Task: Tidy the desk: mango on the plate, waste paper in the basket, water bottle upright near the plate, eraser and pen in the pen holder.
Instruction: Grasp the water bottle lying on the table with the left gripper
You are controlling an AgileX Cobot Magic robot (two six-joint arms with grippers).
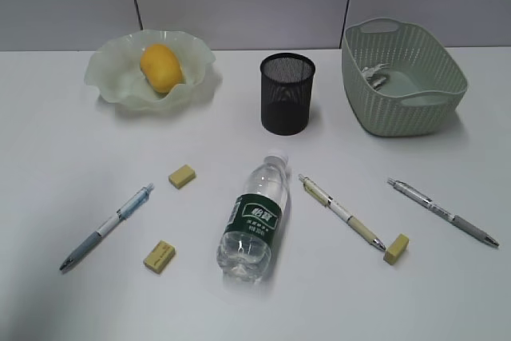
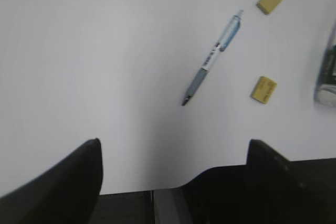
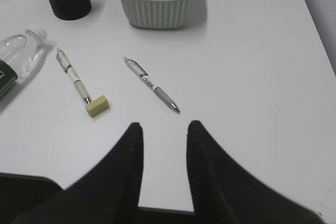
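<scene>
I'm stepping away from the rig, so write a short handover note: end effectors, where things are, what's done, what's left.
Left end effector: open, empty, above bare desk.
Right end effector: partly open, empty, above the desk.
Done: mango on the plate; waste paper in the basket.
Left: water bottle lies on its side mid-desk; stand it near the plate. Three pens and three erasers lie on the desk; all go into the pen holder, which looks empty.
</scene>
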